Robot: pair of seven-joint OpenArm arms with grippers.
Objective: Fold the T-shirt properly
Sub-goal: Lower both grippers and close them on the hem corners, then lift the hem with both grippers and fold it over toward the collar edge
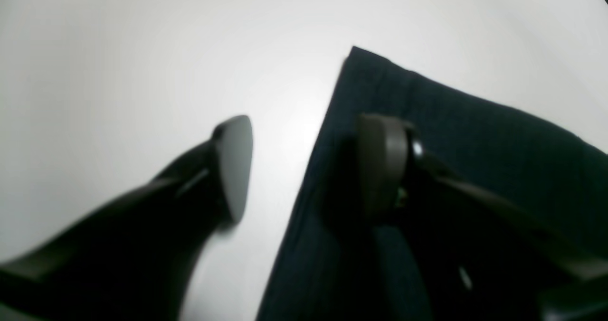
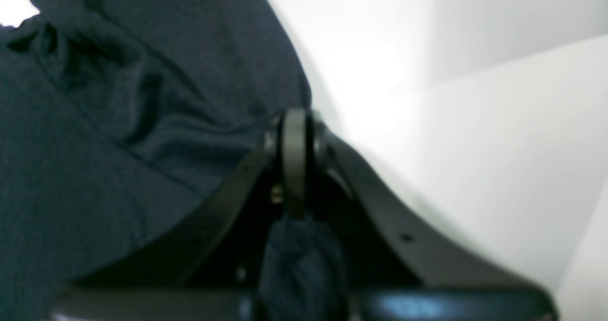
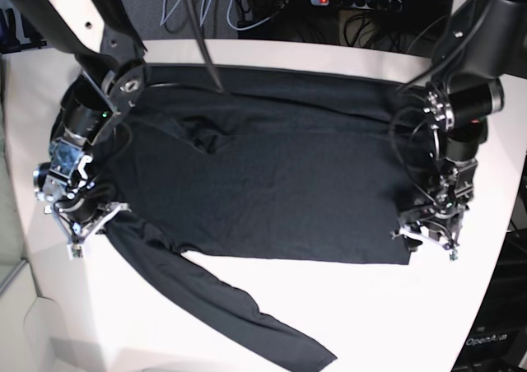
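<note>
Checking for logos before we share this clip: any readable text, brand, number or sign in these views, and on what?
"OpenArm": faint pale lettering on the dark robot base at the lower right corner of the base view; the last letters are too small to be sure of.
Plain dark charcoal long-sleeved T-shirt: no print or label visible.
White table: no markings.
Black power strip with a red light behind the table: any lettering is too small to read.
Both wrist views: no text.
</note>
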